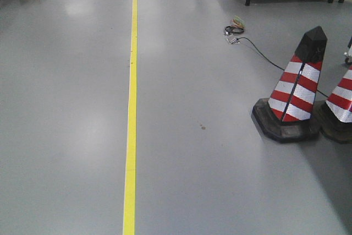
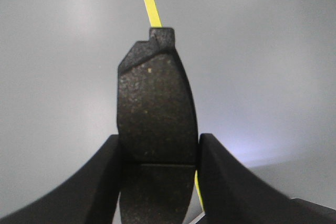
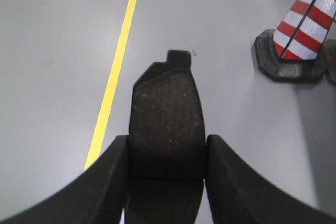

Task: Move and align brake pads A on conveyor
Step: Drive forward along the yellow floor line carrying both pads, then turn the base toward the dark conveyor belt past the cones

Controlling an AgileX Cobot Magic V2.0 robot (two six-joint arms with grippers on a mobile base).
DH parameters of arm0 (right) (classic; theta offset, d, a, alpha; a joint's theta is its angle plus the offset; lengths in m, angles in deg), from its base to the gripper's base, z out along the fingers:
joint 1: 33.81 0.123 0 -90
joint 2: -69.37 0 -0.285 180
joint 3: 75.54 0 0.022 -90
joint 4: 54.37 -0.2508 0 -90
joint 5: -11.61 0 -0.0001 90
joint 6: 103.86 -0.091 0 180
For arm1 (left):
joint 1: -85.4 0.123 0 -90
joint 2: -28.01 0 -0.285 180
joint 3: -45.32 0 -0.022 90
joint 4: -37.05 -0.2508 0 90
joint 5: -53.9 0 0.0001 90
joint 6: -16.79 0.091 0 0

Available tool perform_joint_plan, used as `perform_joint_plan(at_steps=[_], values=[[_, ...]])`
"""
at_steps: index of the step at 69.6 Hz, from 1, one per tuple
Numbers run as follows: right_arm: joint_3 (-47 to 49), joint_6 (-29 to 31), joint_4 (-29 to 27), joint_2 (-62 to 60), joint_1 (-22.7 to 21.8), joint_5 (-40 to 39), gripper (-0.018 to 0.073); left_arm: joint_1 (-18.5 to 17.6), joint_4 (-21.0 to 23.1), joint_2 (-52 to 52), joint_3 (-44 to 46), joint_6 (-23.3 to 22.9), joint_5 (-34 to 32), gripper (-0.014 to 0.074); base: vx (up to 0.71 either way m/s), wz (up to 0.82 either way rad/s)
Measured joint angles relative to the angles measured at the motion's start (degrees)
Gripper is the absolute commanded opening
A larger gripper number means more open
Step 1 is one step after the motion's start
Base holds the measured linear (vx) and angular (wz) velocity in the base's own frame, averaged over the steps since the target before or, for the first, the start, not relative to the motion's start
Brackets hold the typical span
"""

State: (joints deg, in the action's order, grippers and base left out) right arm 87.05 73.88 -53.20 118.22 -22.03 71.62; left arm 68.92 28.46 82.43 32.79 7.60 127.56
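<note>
Grey floor (image 1: 220, 163); brake pad (image 2: 155, 98) in left gripper (image 2: 160, 145), brake pad (image 3: 165, 103) in right gripper (image 3: 167, 145)

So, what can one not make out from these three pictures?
- Conveyor: in no view; only grey floor shows.
- Left wrist view: left pad, gripped by the left claw, is cut off by the bottom edge; its back faces away.
- Right wrist view: same for the right pad in the right claw.
- Front view: second cone cut by the right edge; no arms visible.
</note>
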Motion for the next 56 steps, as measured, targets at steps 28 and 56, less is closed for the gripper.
perform_joint_plan(at_steps=[28,56], values=[[0.00,0.00,0.00,0.00,0.00,0.00,-0.0008,0.00,0.00,0.05,0.00,0.00,-0.03,-0.0006,0.49,0.02],[0.00,0.00,-0.10,0.00,0.00,0.00,-0.0008,0.00,0.00,-0.01,0.00,0.00,-0.03,-0.0006,0.40,-0.04]])
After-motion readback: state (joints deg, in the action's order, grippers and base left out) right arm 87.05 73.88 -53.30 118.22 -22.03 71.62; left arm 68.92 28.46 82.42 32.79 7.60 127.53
